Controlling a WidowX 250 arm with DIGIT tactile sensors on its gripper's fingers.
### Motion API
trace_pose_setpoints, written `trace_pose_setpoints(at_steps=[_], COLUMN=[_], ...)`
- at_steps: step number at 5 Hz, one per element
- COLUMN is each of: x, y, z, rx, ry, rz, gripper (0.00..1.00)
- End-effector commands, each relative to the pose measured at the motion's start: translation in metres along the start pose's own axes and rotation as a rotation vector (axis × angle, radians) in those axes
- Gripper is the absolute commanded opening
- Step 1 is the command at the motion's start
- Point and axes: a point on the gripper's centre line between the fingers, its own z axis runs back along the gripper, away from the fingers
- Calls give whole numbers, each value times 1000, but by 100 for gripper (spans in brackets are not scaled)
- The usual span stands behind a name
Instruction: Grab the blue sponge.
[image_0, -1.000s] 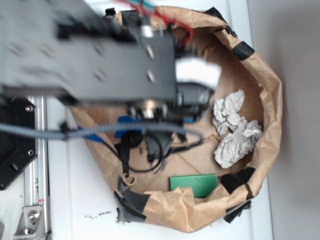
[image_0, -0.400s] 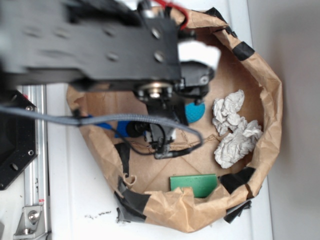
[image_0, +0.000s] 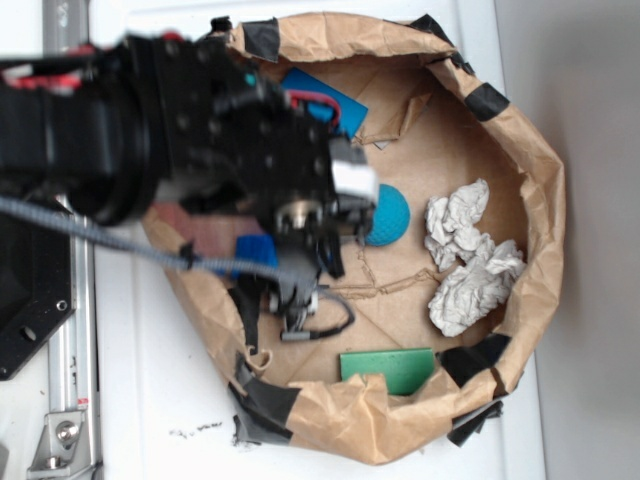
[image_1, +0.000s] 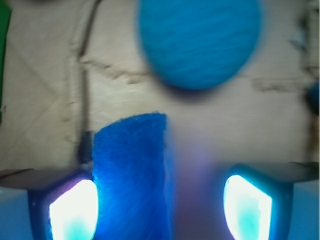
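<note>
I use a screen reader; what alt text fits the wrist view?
The blue sponge lies between the open gripper fingers, close beside one glowing fingertip. A teal ball sits beyond on brown paper.

No text, label, brand, number or sign can be read in either view. The exterior view shows plain brown paper and black tape, and the robot arm's dark body is too blurred to reveal any marking. The wrist view is soft and shows no lettering on anything.
</note>
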Motion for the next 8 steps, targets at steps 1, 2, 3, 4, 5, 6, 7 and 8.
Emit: trace_pose_setpoints(at_steps=[1, 2, 3, 4, 5, 6, 7, 8], x=[-12, -11, -8, -2, 8, 18, 28, 31], y=[-4, -4, -3, 0, 12, 13, 15, 13], z=[-14, -15, -7, 20, 71, 121, 168, 161], rx=[66, 79, 81, 114, 118, 117, 113, 101], ry=[23, 37, 30, -4, -208, -228, -175, -145], rz=[-45, -45, -54, -47, -86, -77, -27, -6], gripper=[0, 0, 0, 0, 0, 0, 0, 0])
